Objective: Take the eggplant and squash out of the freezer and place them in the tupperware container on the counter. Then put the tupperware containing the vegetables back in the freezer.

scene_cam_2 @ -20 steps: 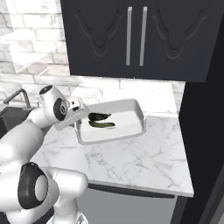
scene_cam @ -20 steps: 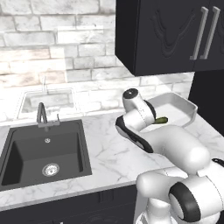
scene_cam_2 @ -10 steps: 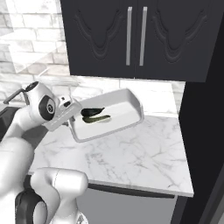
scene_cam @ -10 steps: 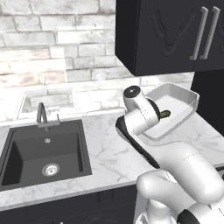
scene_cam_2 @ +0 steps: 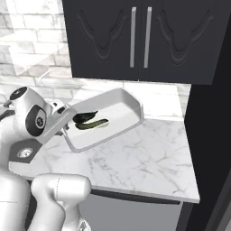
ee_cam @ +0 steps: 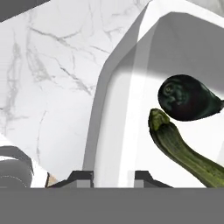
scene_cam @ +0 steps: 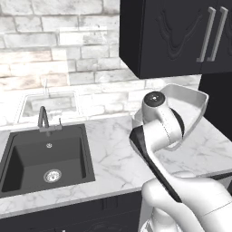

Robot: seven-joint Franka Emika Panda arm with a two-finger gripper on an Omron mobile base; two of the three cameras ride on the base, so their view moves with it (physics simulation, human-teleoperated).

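Gripper [ee_cam: 108, 177] pinched tight on near wall of tupperware container [scene_cam_2: 118, 125]; fingertips [ee_cam: 78, 176] either side of rim in hand view. Container lifted clear of counter [scene_cam_2: 135, 167], tilted, far end higher, below black wall cabinets [scene_cam_2: 140, 38]. Inside: dark eggplant [ee_cam: 188, 98] and green squash [ee_cam: 183, 157], side by side, close together at eggplant's round end, toward gripped end in right base view. Container also visible behind arm in left base view [scene_cam: 188, 102]. Black sink [scene_cam: 45, 156] with faucet [scene_cam: 44, 118] well off to left.

Bright even render, soft shadows, slight blur
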